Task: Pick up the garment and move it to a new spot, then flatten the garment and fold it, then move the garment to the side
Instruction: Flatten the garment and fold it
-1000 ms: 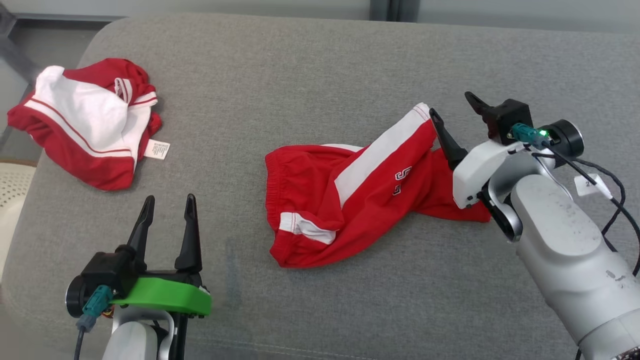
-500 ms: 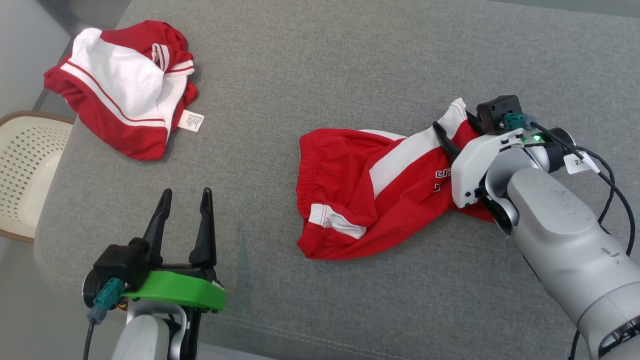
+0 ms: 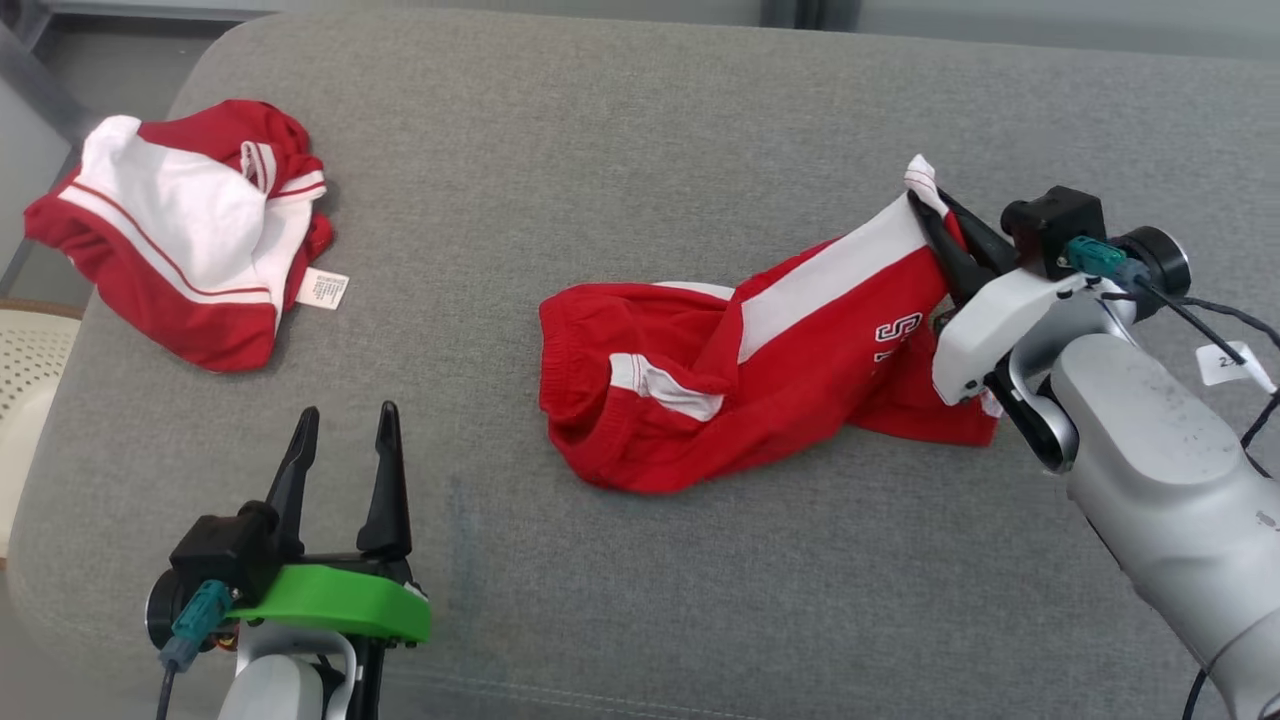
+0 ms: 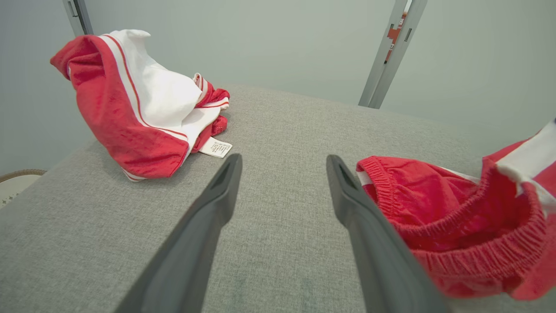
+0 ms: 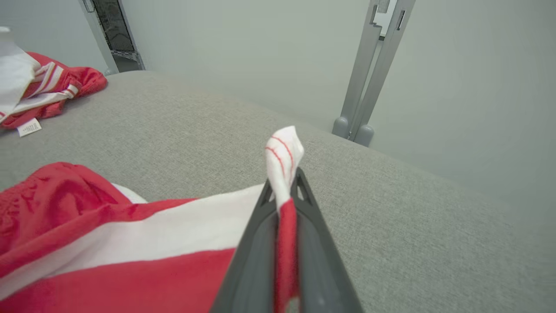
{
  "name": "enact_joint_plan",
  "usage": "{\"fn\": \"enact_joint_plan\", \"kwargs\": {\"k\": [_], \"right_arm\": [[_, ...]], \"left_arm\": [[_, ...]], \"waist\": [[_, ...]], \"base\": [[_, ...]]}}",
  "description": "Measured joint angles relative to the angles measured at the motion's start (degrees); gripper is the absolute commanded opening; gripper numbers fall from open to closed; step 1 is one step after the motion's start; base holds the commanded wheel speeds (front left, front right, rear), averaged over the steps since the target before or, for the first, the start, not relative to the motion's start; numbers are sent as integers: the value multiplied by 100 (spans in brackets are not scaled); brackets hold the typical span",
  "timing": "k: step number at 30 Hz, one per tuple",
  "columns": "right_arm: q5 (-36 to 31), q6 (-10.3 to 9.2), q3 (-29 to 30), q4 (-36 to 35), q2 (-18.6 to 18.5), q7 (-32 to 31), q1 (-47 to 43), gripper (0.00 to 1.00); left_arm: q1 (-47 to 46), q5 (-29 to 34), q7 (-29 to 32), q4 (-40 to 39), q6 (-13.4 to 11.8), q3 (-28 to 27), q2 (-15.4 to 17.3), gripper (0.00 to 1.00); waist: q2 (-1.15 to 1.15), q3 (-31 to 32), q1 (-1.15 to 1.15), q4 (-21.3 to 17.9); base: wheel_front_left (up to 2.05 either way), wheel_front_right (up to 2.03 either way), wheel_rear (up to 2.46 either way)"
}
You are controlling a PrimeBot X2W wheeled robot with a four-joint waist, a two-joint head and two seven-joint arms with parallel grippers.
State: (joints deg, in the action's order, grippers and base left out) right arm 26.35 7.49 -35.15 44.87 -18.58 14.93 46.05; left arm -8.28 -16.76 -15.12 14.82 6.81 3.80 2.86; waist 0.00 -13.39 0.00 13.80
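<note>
while the left gripper hovers with fingers spread over the grey cushion, the right gripper is clamped on the white-striped hem of the red garment, which lies mid-cushion, well apart from a red-and-white garment at far left.

Right pincer clamps the white-striped end of the red shorts.

Black left pincer, green bracket — grey forearm
</note>
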Motion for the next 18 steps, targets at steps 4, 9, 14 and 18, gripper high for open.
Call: {"fn": "enact_joint_plan", "kwargs": {"k": [4,9,14,18], "right_arm": [[-366,0,666,-1415,-222,13,-951,0],[-695,0,1224,-2643,-304,13,-2322,0],[-816,0,1705,-3320,-96,13,-3373,0],[-893,0,2046,-3419,230,13,-3985,0]], "left_arm": [[99,34,0,-2,8,-56,-2,100],[159,55,0,-33,8,-86,-2,100],[177,136,0,-27,21,-140,-4,100],[181,170,0,-9,26,-132,-4,100]], "waist": [[0,135,0,-286],[0,246,0,-534],[0,286,0,-722],[0,316,0,-821]], "base": [[0,0,0],[0,0,0],[0,0,0],[0,0,0]]}}
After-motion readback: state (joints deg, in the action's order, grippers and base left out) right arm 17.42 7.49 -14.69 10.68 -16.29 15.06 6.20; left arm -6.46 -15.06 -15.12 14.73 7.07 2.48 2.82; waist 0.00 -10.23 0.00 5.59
